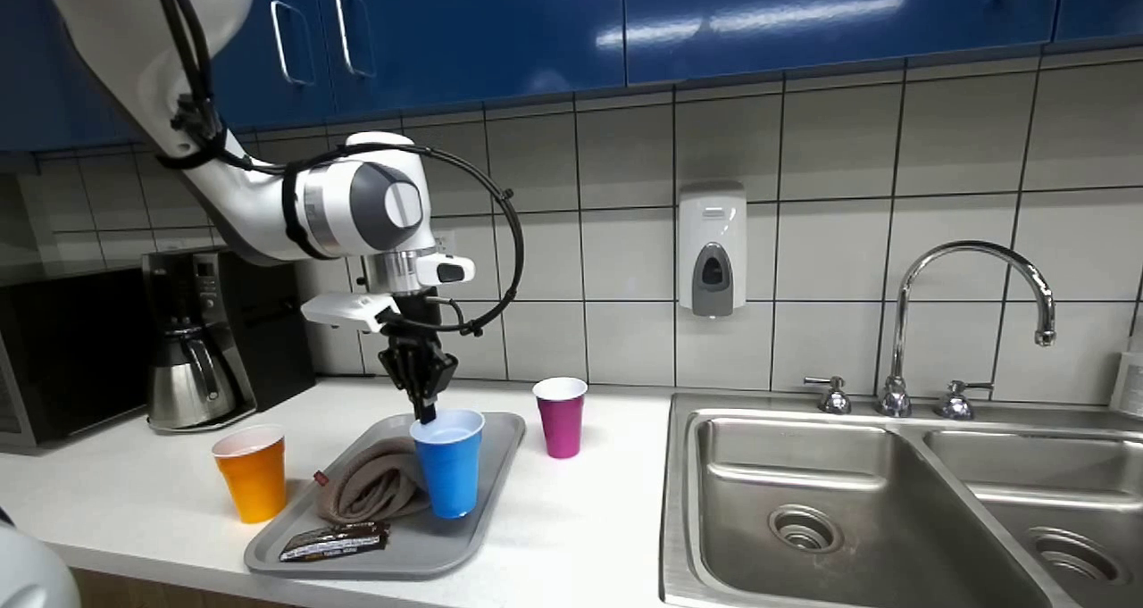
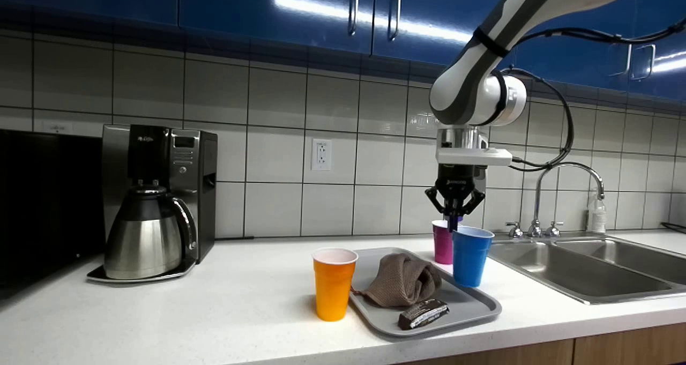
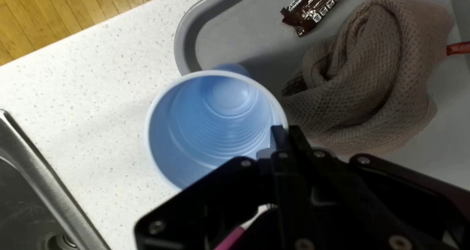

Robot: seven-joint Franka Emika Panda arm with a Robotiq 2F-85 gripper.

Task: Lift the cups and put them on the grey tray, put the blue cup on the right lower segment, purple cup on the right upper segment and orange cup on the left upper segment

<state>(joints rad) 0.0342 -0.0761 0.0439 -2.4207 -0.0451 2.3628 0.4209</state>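
The gripper (image 3: 288, 133) points down and is drawn narrow, its 2 fingertips nearly together with the rim of the blue cup (image 1: 452, 470) pinched between them. In the wrist view, 1 finger is inside the cup's mouth and 1 is outside, on the side toward the brown cloth (image 3: 367, 88). The cup is below the fingertips, mouth up, its body reaching out to 1 side of them. In both exterior views it appears at the sink-side part of the grey tray (image 1: 446, 550); whether its base touches the tray cannot be told.

The rumpled cloth lies on the tray, with a dark wrapped bar (image 2: 423, 314) beside it. The purple cup (image 1: 563, 425) stands upright on the white counter (image 1: 589, 528), just outside the tray toward the steel sink (image 1: 679, 492). The orange cup (image 2: 334, 290) stands upright just beside the tray's opposite edge.

A chrome faucet (image 1: 900, 322) rises behind the 2-basin sink. A soap dispenser (image 1: 713, 251) hangs on pale tiles (image 1: 625, 251) below blue cabinets (image 1: 482, 28). A coffee maker (image 2: 150, 156) with a steel carafe (image 2: 144, 247) stands well apart from the sink.
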